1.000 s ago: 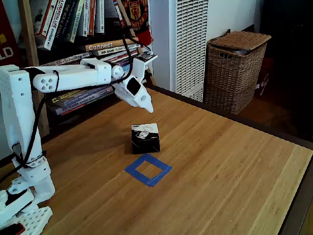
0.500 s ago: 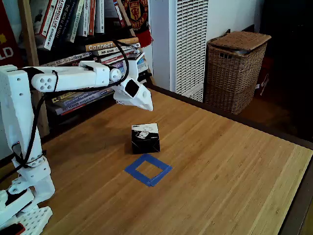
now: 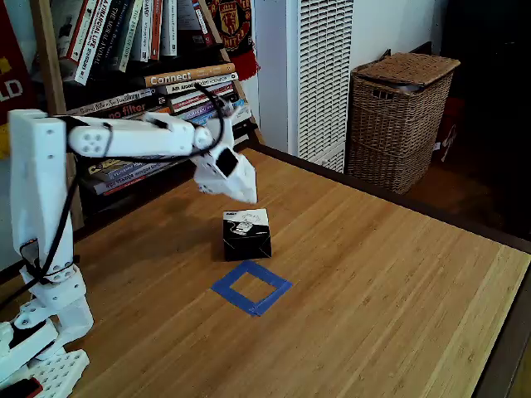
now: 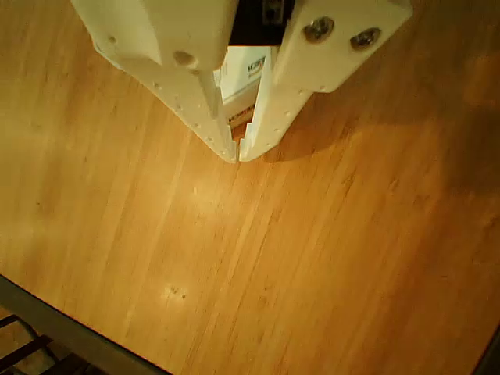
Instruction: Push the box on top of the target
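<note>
A wicker basket (image 3: 401, 116) stands beside the wooden table (image 3: 390, 290), books (image 3: 158, 83) shelved behind.

Fixed view: box (image 3: 246, 235) on surface (image 3: 390, 282), just behind target (image 3: 251, 287); claw (image 3: 249, 197) above-behind box; wicker basket (image 3: 401, 120) far right.

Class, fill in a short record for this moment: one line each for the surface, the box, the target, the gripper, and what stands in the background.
surface: wooden table
box: black box with a white printed top, resting on the table just beyond the target, not on it
target: blue tape square, nothing inside it
gripper: gripper above and behind the box, apart from it; fingertips together in the other view
background: bookshelf, white louvred unit, wicker basket
</note>
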